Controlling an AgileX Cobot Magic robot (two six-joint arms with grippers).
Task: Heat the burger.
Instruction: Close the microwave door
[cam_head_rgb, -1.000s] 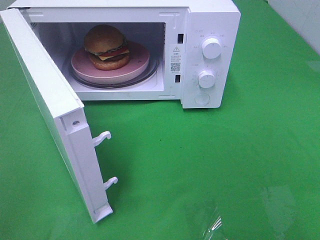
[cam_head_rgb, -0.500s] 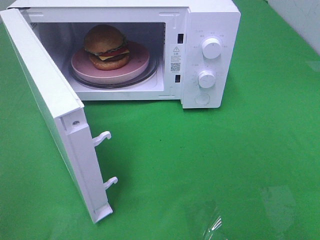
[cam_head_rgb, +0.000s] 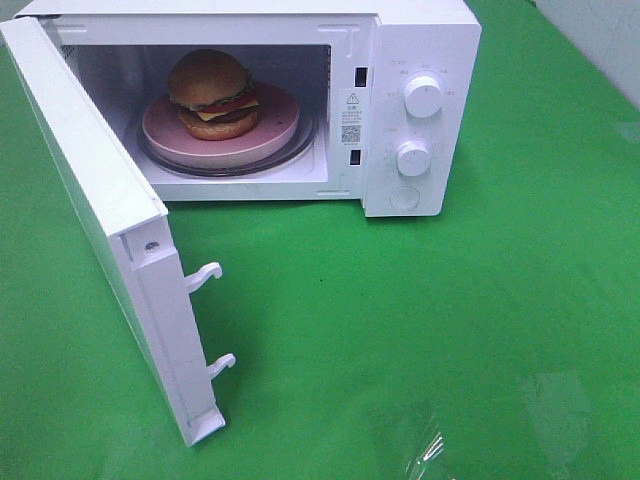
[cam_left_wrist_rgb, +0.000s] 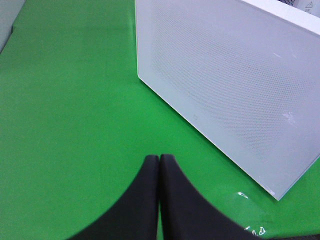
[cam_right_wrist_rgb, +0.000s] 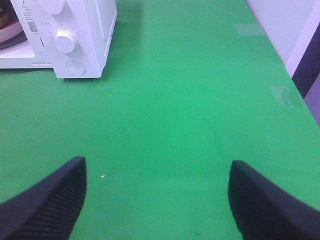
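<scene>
surroundings: white microwave (cam_head_rgb: 420, 50) on a green table (cam_head_rgb: 480, 320); two knobs (cam_head_rgb: 424, 97) on its front panel
in the way: door (cam_head_rgb: 95, 190) swung wide open, inside exposed
burger (cam_head_rgb: 212, 95): inside the microwave, upright on a pink plate (cam_head_rgb: 278, 128) on the glass tray (cam_head_rgb: 312, 137)
burger look: glossy brown bun, yellow cheese, red tomato, dark patty
left gripper (cam_left_wrist_rgb: 159, 159): pressed together, empty, above the table near the door's outer face
right gripper (cam_right_wrist_rgb: 157, 167): spread wide, empty, over the table, well apart from the microwave
</scene>
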